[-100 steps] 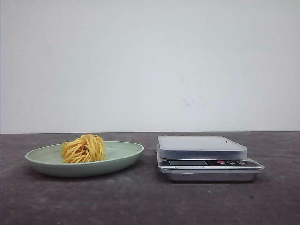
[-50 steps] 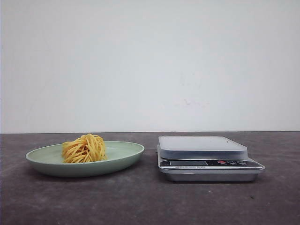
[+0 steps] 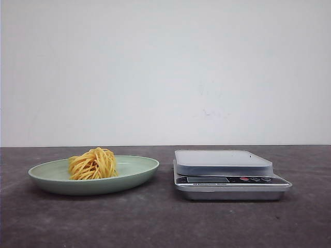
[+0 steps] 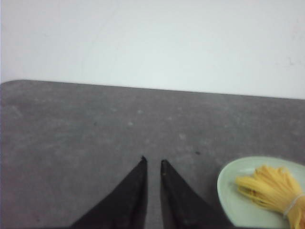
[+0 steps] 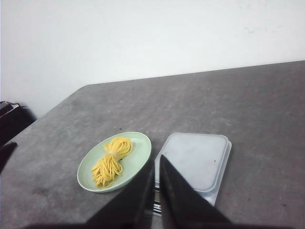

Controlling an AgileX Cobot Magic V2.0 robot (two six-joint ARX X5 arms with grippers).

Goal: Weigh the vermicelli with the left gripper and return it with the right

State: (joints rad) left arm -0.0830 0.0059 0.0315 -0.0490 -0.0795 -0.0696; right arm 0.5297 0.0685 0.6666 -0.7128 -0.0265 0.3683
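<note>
The vermicelli (image 3: 93,164), a round nest of yellow-orange strands, lies on the middle of the pale green plate (image 3: 139,168). Neither gripper shows in the front view. In the left wrist view my left gripper (image 4: 153,160) is shut and empty over bare table, with the plate (image 4: 233,191) and the vermicelli (image 4: 269,188) off to one side of it. In the right wrist view my right gripper (image 5: 157,156) is shut and empty, held high above the table. Its tips point between the plate (image 5: 138,157) with the vermicelli (image 5: 112,161) and the scale.
A grey digital kitchen scale (image 3: 222,161) with an empty flat platform stands just right of the plate; it also shows in the right wrist view (image 5: 195,160). The table is dark grey with a white wall behind. A dark object (image 5: 12,121) sits past the table's edge.
</note>
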